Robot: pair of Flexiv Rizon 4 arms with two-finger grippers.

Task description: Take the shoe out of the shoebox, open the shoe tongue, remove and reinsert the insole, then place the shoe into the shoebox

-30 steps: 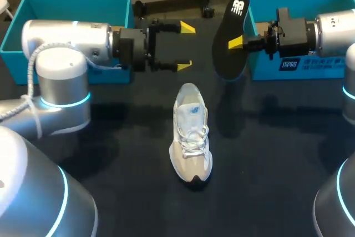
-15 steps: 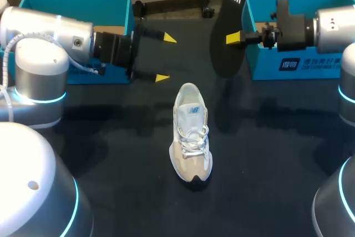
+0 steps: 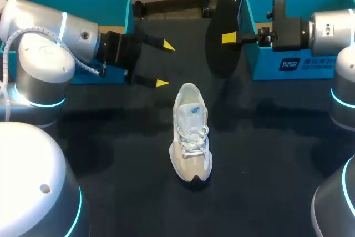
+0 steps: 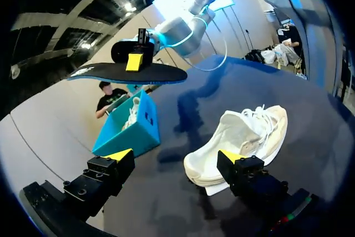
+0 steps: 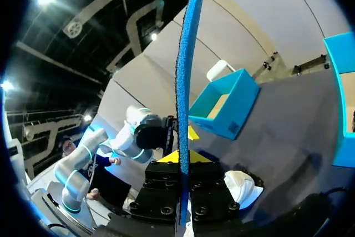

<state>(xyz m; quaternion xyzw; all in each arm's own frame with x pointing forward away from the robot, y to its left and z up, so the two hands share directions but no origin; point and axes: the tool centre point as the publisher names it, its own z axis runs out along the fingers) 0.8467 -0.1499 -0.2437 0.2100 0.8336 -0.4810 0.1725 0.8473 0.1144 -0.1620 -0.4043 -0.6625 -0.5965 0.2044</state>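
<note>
A white and beige sneaker [image 3: 191, 134] lies on the black table, toe toward the near edge; from the left wrist it shows just ahead of one finger [image 4: 238, 137]. My right gripper [image 3: 229, 38] is shut on a black insole [image 3: 224, 31] with a blue underside, holding it roughly flat above the table, behind the shoe. The insole [image 5: 186, 81] shows edge-on from the right gripper [image 5: 180, 156]. My left gripper [image 3: 165, 64] hangs open and empty to the left of the shoe's heel, apart from it. From the left gripper [image 4: 175, 155] the insole [image 4: 130, 73] shows high ahead.
One teal shoebox [image 3: 72, 1] stands at the back left, behind my left arm. Another teal shoebox [image 3: 299, 65] stands at the back right, under my right arm, close to the insole. The black tabletop [image 3: 266, 154] stretches around the shoe.
My left arm has drawn back to the left, its open gripper now lower and tilted toward the shoe. The right gripper has carried the insole slightly left and higher. The shoe has not moved.
</note>
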